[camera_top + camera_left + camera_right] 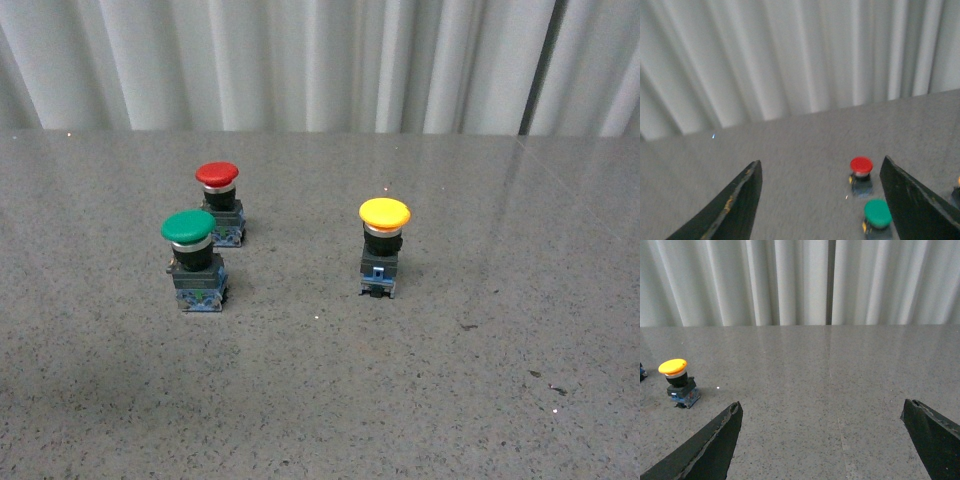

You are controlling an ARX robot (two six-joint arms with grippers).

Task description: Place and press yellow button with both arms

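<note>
The yellow button (384, 246) stands upright on the grey table, right of centre in the front view, with a yellow cap over a dark base with blue parts. It also shows in the right wrist view as the yellow button (677, 381), well off to one side of my right gripper (822, 407), which is open with nothing between its black fingers. My left gripper (822, 167) is open too, held above the table with nothing in it. Neither arm shows in the front view.
A green-capped button (193, 257) and a red-capped button (220, 201) stand close together left of the yellow one. Both appear in the left wrist view as the red button (861, 175) and the green button (877, 217). A pleated white curtain (300, 60) backs the table.
</note>
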